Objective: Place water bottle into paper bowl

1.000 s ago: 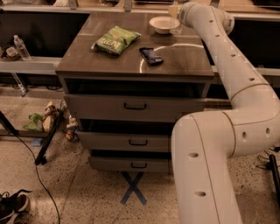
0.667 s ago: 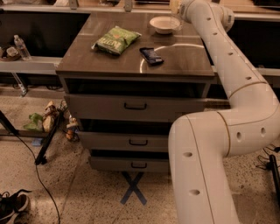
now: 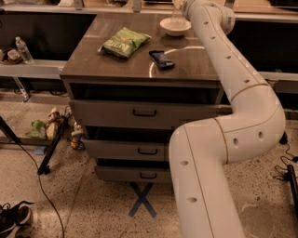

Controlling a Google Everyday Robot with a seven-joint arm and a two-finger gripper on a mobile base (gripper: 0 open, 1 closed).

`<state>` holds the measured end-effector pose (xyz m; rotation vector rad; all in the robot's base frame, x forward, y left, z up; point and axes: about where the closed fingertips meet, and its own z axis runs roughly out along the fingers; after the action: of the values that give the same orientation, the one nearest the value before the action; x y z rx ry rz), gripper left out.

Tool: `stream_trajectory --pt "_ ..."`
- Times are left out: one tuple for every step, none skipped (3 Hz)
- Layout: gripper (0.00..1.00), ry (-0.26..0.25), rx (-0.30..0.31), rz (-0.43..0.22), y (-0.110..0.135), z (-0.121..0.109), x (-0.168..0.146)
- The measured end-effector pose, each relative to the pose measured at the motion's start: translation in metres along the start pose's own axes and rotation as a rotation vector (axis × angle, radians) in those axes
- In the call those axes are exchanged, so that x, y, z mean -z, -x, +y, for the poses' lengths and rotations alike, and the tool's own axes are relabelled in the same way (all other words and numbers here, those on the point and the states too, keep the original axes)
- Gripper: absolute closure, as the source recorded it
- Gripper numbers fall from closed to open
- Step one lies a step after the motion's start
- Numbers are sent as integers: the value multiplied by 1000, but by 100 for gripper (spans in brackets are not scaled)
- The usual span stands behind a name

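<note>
Since the bottle (image 3: 176, 14) shows only as a faint clear shape rising straight up from the bowl (image 3: 175, 27), the step in hand looks like the last one: setting it down and releasing it. The bowl sits near the back edge of the counter (image 3: 116, 67), toward the back right corner. The bottle stands upright over the bowl's middle. Whether its base rests on the bowl's floor or hangs just above it I cannot tell, because the near rim hides its foot.

The gripper (image 3: 182, 5) is at the very top of the view, over the counter's back edge and right beside the bottle's upper part. The arm (image 3: 219, 51) reaches to it along the right edge. The gripper is clamped on the bottle.

By my judgement the next move calls for a straight, slow descent if the base is not yet seated, then a release and a lift straight up. The bottle is tall and the bowl shallow and light, so a sideways nudge could tip the bottle over the rim or drag the bowl toward the back edge.

A green bag (image 3: 123, 42) lies toward the left edge and a dark packet (image 3: 161, 59) near the middle. Both are well apart from the bowl and should not interfere.
</note>
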<state>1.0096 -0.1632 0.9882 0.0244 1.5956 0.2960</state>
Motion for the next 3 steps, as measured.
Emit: stream_trajectory --pt "100 7 -33 -27 0 11 -7" --pt "100 -14 -21 -55 -12 15 -19" --pt "100 -33 20 -85 -19 16 -26"
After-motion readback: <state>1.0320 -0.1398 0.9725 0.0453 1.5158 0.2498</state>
